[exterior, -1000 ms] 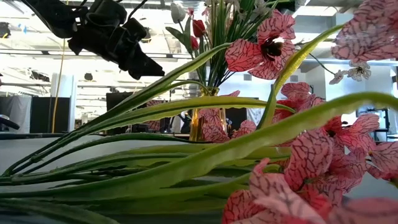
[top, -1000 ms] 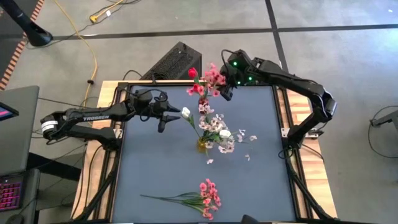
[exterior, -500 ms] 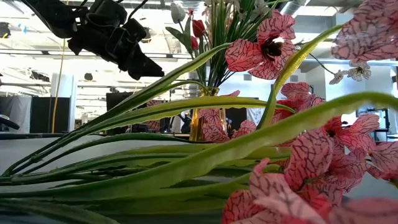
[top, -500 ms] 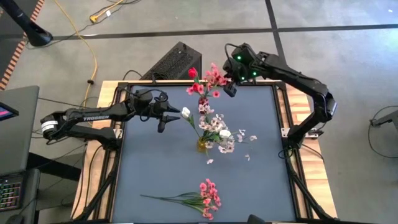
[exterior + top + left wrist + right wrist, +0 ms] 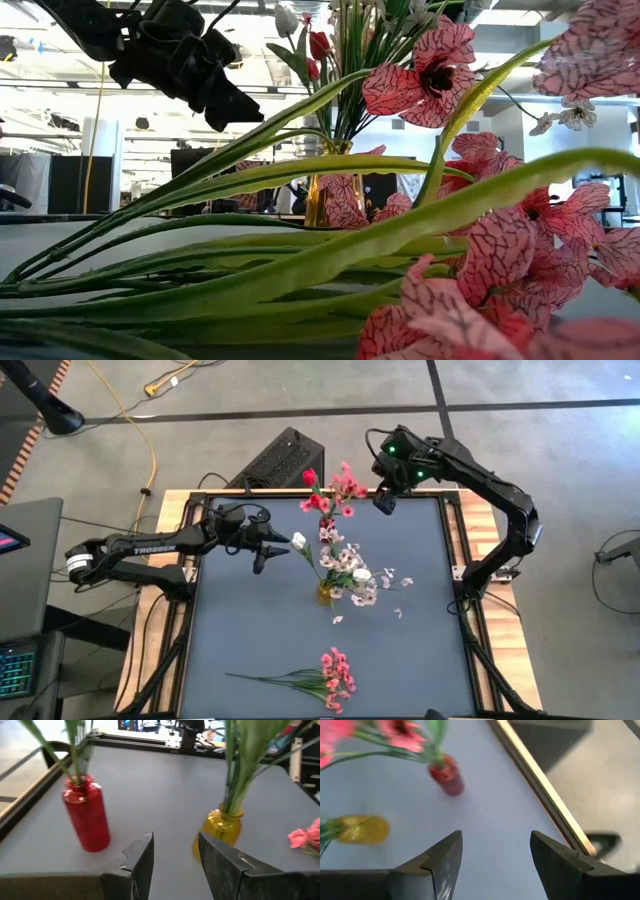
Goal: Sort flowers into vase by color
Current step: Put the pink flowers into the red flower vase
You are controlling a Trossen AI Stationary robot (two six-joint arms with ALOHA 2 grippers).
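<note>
The right claw (image 5: 385, 503) has drawn back from the red vase's (image 5: 87, 812) flowers (image 5: 335, 488), fingers apart and empty.

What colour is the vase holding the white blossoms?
Yellow: the small glass vase, clearest in the left wrist view.

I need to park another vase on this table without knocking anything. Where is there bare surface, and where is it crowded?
Bare mat lies along the left side, below the left gripper and above the pink spray lying at the front edge, and at right, between the yellow vase and the frame. It is crowded from the red vase to the yellow one, with fallen petals just right.
</note>
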